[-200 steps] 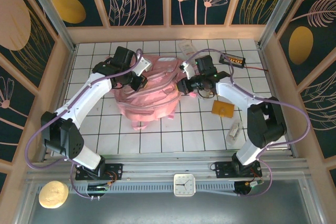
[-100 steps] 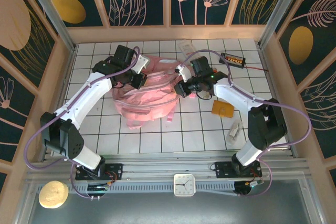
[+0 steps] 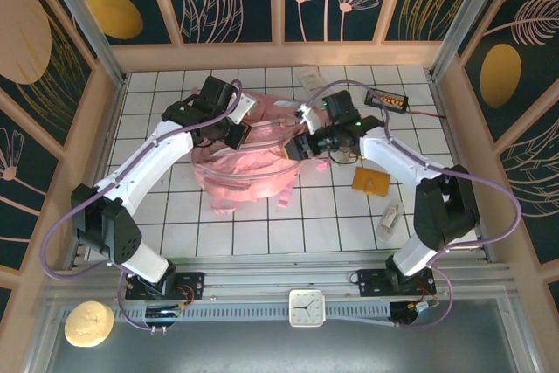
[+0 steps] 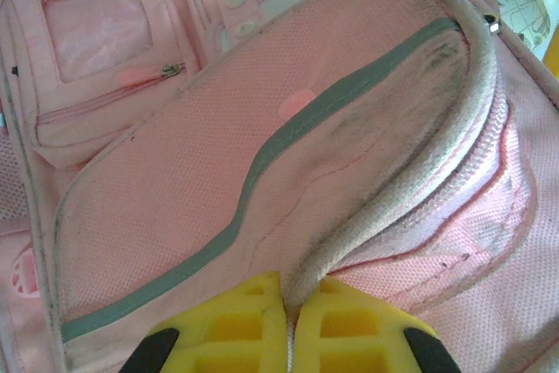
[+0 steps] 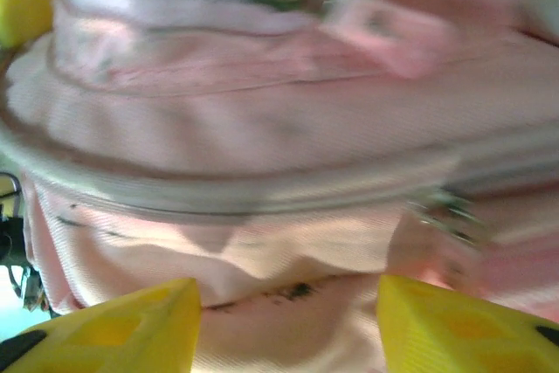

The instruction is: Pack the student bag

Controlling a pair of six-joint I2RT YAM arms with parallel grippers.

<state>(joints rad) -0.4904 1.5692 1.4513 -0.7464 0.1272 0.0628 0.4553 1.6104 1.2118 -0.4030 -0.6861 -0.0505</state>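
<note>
The student bag (image 3: 249, 162), a soft pink backpack, lies on the tiled table between both arms. My left gripper (image 3: 234, 134) sits at the bag's upper left. In the left wrist view the left gripper (image 4: 288, 293) is shut on the grey-white piped edge (image 4: 393, 189) of the bag's flap, with a grey strip (image 4: 262, 172) and a small window pocket (image 4: 92, 28) beyond. My right gripper (image 3: 302, 146) is at the bag's right side. Seen from the right wrist, the right gripper (image 5: 288, 303) is open, its yellow fingers (image 5: 131, 325) wide apart over blurred pink fabric (image 5: 262, 128).
A tan flat item (image 3: 369, 183) and a pale tube-like item (image 3: 389, 217) lie right of the bag. A black device with orange keys (image 3: 387, 100) sits at the back right, a clear packet (image 3: 307, 76) at the back. A clock (image 3: 307, 307) rests on the front rail.
My right gripper has opened and let go of the bag's fabric. The left gripper, still shut on the flap edge, has shifted slightly right, and the bag's top has moved with it.
</note>
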